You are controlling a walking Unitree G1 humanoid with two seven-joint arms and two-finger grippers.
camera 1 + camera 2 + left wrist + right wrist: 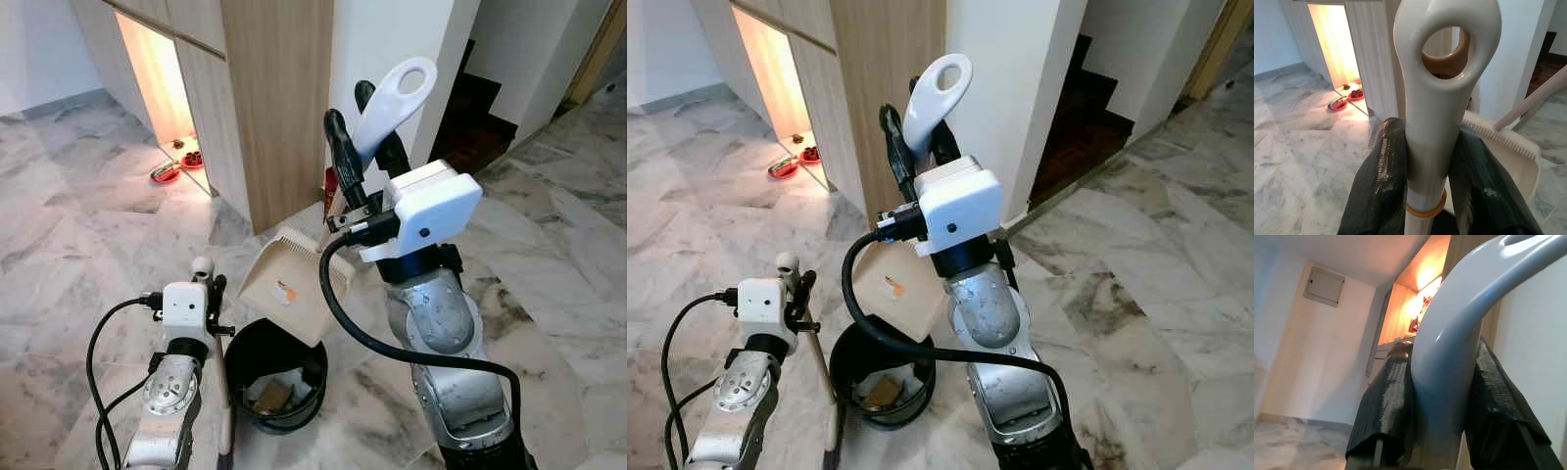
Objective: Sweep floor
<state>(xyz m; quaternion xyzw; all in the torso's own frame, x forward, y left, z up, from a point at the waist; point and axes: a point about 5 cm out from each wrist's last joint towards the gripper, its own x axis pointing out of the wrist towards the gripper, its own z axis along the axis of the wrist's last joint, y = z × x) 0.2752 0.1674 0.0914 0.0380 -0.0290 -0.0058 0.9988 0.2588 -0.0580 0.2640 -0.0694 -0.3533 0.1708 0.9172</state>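
Note:
My right gripper (358, 132) is raised in front of me and shut on the white looped handle (397, 96) of a cream dustpan (289, 284). The pan hangs tilted over a black bin (276, 377) that holds some brown scraps (272, 394). Its black fingers (1386, 401) clamp the handle (1459, 333) on both sides. Low on my left, the left gripper (208, 279) is shut on a cream broom handle (1442, 73) just below its looped top, and the stick (223, 392) runs down beside the bin. The broom head is hidden.
A wooden cabinet (265, 108) and a white pillar (392, 39) stand just behind the bin. A lit niche at the left holds red bowls (167, 173). Dark stairs (470, 117) rise at the right. Marble floor (78, 225) lies open to both sides.

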